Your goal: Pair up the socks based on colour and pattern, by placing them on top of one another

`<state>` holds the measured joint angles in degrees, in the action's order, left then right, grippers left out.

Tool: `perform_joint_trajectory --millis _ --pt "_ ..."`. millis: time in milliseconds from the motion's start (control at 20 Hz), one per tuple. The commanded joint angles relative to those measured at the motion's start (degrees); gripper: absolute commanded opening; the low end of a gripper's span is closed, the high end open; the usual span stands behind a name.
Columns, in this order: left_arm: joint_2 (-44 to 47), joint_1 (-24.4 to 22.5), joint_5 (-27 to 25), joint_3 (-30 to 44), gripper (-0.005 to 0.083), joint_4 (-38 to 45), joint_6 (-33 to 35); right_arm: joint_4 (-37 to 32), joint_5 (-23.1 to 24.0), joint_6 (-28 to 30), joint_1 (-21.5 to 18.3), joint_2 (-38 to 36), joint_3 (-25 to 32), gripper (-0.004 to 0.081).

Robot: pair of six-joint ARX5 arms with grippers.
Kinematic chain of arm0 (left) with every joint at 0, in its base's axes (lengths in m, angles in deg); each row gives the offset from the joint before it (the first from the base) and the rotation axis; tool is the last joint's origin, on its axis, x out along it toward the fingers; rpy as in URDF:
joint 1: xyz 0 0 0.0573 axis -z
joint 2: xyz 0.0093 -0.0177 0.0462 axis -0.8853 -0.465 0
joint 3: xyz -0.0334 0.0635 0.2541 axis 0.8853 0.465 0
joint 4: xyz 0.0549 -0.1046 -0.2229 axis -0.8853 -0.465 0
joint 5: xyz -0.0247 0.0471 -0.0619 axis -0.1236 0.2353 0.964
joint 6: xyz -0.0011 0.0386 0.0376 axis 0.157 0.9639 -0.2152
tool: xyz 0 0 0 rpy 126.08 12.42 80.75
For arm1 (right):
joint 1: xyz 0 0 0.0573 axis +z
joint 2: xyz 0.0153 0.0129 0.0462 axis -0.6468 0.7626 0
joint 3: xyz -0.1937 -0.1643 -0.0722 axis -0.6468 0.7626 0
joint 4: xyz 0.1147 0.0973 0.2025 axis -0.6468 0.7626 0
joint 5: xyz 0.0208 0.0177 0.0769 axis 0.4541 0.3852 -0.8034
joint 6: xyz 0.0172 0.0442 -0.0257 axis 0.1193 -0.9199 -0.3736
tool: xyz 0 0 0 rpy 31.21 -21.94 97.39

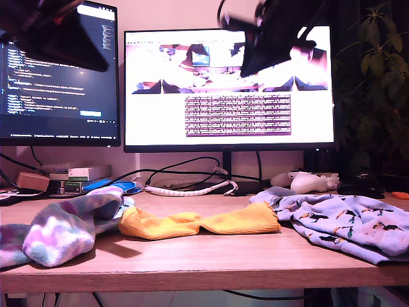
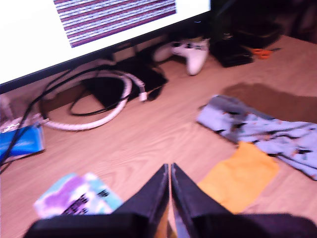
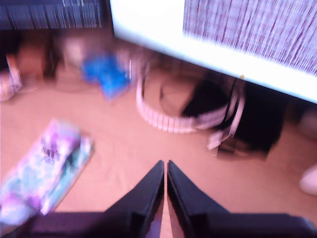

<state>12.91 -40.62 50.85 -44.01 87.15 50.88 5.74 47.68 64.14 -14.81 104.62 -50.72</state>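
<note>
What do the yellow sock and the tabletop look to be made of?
The yellow sock: soft knit fabric, matte, seemingly ribbed; fine lines and limp folds show. The tabletop: wood or wood-look laminate, smooth, with light grain lines; which one cannot be told.

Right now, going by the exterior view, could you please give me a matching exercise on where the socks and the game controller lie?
Things:
1. tie-dye sock
2. mustard-yellow sock
3. bird-print socks
4. white game controller

Places:
A. middle of the exterior view, front
B. exterior view's left, front
C. exterior view's right, back
D. exterior view's right, front

Pairs: 1-B, 2-A, 3-D, 4-C
</note>
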Motion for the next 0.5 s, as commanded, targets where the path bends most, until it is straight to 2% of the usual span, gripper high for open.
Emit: perform_joint_trajectory --millis 0,150,350,450 --pt "-0.07 -0.76 0.52 0.2 -0.0019 1.44 -0.15 -4.68 0.22 0.28 -1.03 -4.87 6.23 -0.0013" --pt "0.63 -2.8 0.9 0.57 -0.0019 3.45 -0.15 -10.08 -0.85 0.55 -5.05 -12.13 15.72 -0.0013" --pt "2.21 -6.12 4.66 1.84 -0.0019 3.34 -0.13 -12.61 -8.61 0.55 -14.27 -21.79 25.83 -0.0013" --pt "4.57 -6.75 5.22 2.93 -0.0019 2.93 -0.15 -12.52 -10.54 0.52 -17.99 -26.91 30.34 -0.0013"
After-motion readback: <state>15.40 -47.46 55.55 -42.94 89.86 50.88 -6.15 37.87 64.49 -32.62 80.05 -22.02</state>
